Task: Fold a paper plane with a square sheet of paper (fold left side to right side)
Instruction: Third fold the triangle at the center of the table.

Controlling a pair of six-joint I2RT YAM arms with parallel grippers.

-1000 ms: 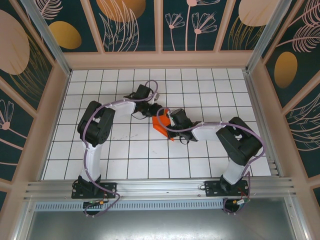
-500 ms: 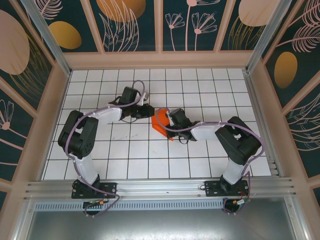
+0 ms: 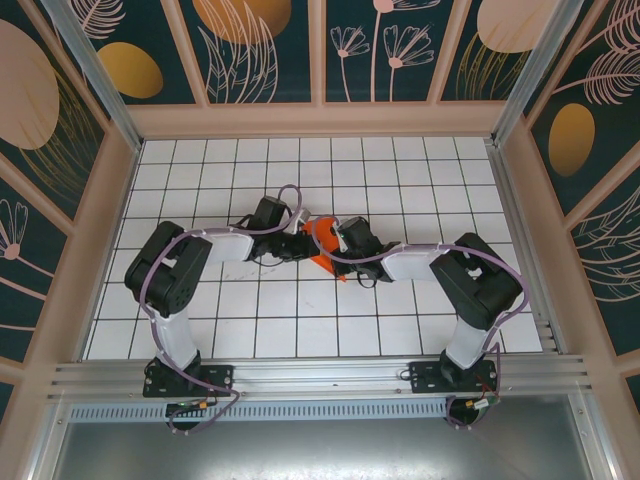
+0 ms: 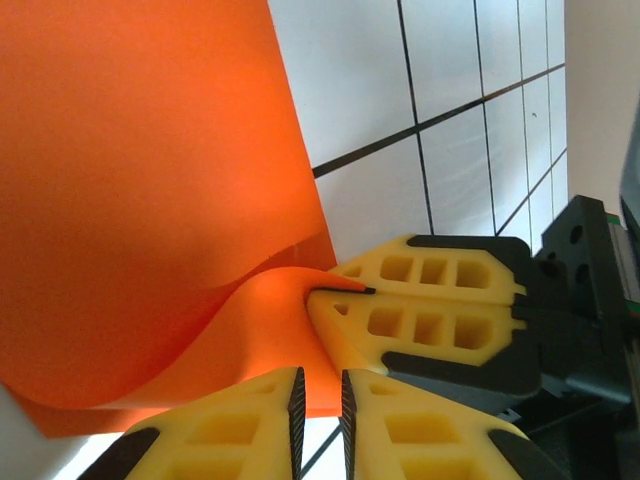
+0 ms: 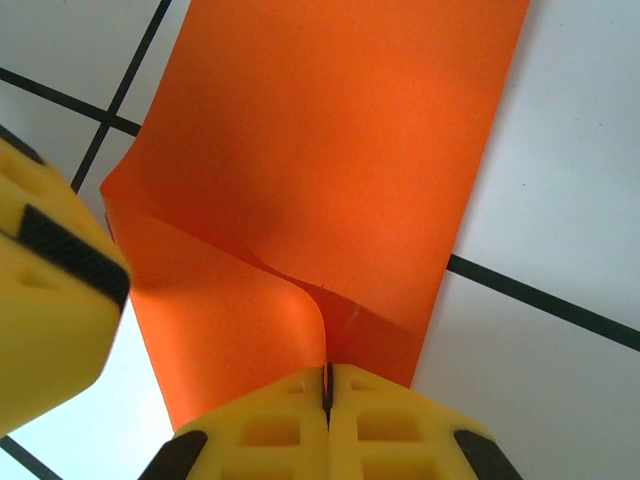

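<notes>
Where the two arms meet over the middle of the table, the following stand to be listed.

Item: thin bright orange sheet of paper point(image 3: 322, 240), plain, lying partly on the tiles near the table's centre. One part lies flat. A flap curls up from it in a soft bend, not a pressed crease, as the left wrist view point(image 4: 150, 200) and the right wrist view point(image 5: 320, 180) both show.

Item: right gripper point(image 3: 336, 238), yellow fingers with black pads, clenched tight. The raised fold of the sheet is nipped between its tips point(image 5: 327, 375). The left wrist camera sees the same pinch from the side point(image 4: 345, 292).

Item: left gripper point(image 3: 298, 246), same make, set against the sheet's left side. Its pads stand a narrow slit apart point(image 4: 320, 390), with the orange curl just above them. No paper sits in that slit. One of its fingers point(image 5: 60, 270) shows close beside the sheet's corner.

Item: white table with a black grid of square tiles point(image 3: 300, 310), bearing both arms and the sheet.

Item: dark teal wall panels with pale plant motifs point(image 3: 270, 50), enclosing three sides.
</notes>
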